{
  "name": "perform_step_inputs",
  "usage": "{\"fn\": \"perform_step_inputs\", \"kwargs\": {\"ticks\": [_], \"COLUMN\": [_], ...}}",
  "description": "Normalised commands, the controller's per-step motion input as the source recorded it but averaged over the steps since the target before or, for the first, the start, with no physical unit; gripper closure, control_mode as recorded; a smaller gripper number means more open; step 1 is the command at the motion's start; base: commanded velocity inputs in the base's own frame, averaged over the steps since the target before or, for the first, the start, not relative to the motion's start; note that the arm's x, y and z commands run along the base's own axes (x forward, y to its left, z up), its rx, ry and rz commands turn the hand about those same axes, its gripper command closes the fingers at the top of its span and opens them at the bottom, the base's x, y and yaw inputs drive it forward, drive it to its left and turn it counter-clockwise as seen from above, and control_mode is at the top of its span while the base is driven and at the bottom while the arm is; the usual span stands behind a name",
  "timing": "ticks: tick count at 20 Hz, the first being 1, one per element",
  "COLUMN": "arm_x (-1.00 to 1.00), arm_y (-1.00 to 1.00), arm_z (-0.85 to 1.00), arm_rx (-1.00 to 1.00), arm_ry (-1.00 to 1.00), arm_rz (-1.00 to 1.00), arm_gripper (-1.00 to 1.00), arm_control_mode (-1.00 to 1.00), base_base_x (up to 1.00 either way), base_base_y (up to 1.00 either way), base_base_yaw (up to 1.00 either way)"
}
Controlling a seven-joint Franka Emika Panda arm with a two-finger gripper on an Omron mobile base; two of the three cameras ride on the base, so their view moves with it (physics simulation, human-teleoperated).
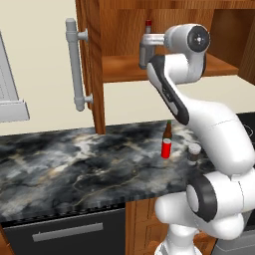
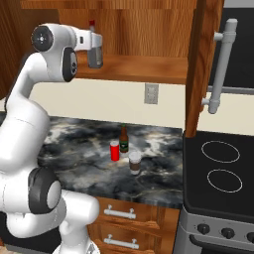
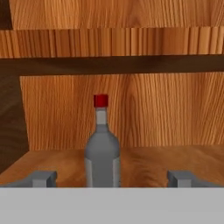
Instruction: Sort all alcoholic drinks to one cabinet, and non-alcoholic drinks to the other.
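Observation:
The grey glass bottle (image 3: 102, 151) with a red cap (image 1: 148, 23) stands upright on the shelf (image 1: 124, 67) of the open reddish-brown wall cabinet. My gripper (image 3: 112, 178) is open at the shelf's front. Its fingertips (image 3: 41, 178) are spread wide on either side of the bottle without touching it. From the base views the hand (image 1: 144, 52) (image 2: 95, 49) hides part of the bottle. On the counter below stand the brown beer bottle (image 1: 168, 130) (image 2: 123, 139), the red can (image 1: 166, 148) (image 2: 115, 150) and the dark cup with a pale lid (image 1: 193, 153) (image 2: 134, 162).
The cabinet door (image 1: 92, 64) swings out to the left with its grey bar handle (image 1: 74, 64). Another open door (image 2: 198, 64) with a handle (image 2: 221, 69) hangs on the right. A black stove (image 2: 223, 168) adjoins the marble counter (image 1: 74, 164). A wall outlet (image 2: 151, 93) sits under the shelf.

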Motion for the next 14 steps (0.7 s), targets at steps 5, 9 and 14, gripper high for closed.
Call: {"fn": "perform_step_inputs", "kwargs": {"ticks": [5, 9, 14], "arm_x": [-0.14, -0.14, -0.18], "arm_y": [-0.14, -0.04, 0.00], "arm_z": [-0.32, -0.33, -0.32], "arm_rx": [-0.01, 0.00, 0.00], "arm_ry": [0.11, 0.23, 0.22], "arm_rz": [0.00, 0.00, 0.00], "arm_gripper": [-1.00, -1.00, -1.00], "arm_control_mode": [-1.00, -1.00, -1.00], "base_base_x": [0.00, 0.00, 0.00], "base_base_y": [0.00, 0.00, 0.00], "base_base_yaw": [0.00, 0.00, 0.00]}}
